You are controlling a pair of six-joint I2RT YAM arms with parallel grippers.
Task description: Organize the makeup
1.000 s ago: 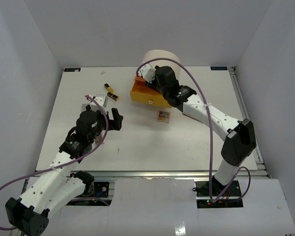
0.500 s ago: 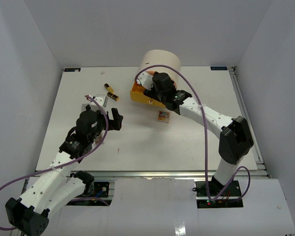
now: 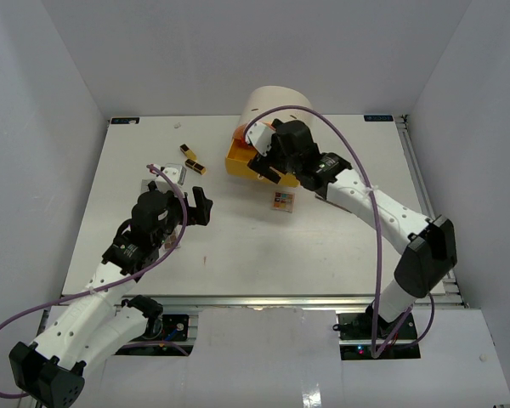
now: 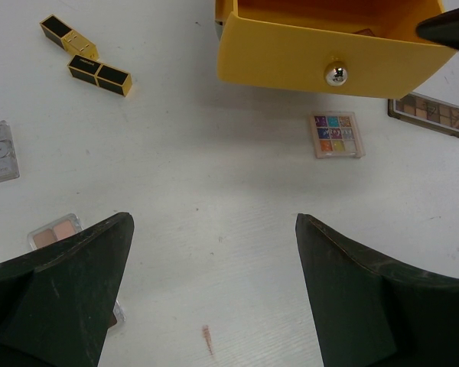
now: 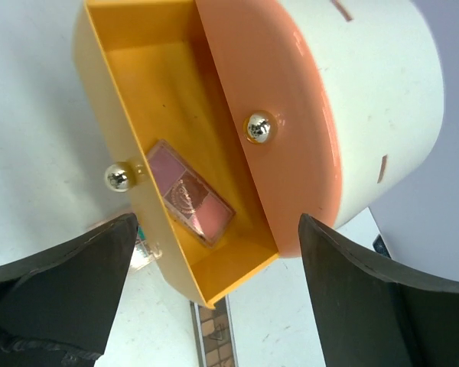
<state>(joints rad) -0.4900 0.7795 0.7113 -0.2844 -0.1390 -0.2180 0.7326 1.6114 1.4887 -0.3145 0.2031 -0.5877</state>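
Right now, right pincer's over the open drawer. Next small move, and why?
Probably raise the right pincer clear of the drawer. It is open, and the pink palette lies flat on the drawer floor with nothing gripping it, so that drop looks done. The multicolour palette on the table by the drawer front looks like the nearest next pick.
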